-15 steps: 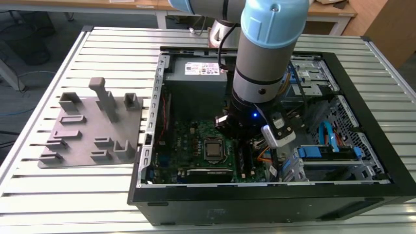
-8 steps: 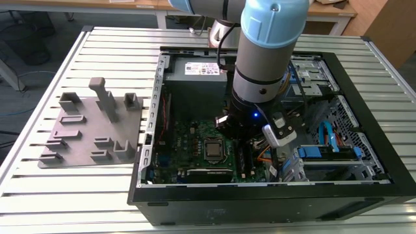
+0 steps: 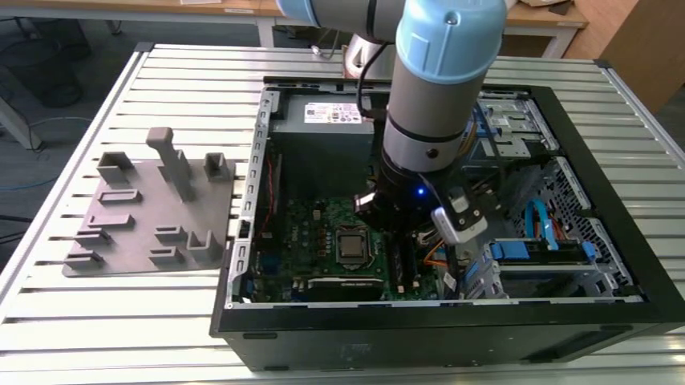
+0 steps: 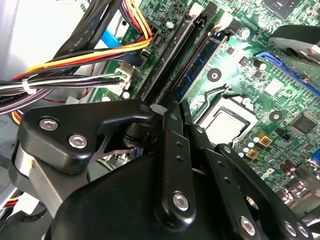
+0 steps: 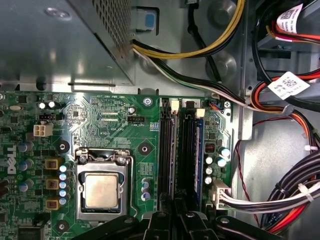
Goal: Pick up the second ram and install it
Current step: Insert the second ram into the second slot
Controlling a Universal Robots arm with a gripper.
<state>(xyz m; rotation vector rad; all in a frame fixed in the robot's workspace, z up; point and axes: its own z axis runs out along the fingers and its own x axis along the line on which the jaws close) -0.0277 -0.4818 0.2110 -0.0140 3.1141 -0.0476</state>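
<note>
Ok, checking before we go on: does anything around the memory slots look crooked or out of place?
Nothing stands out. The memory stick lies straight in its slot, parallel to the neighbouring slot rails, and the cables lie beside the board. The gripper is over the slots' middle.

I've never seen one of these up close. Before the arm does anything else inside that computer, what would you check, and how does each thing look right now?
1. Arm over the right spot: ok, it reaches down into the open computer case, above the memory slots.
2. Memory stick in a slot: ok, it stands in the slot farthest from the processor.
3. Stick pushed fully home: cannot tell.
4. Cables off the slots: ok, they lie beside the circuit board, not across it.
5. Processor untouched: ok, nothing rests on it.
</note>
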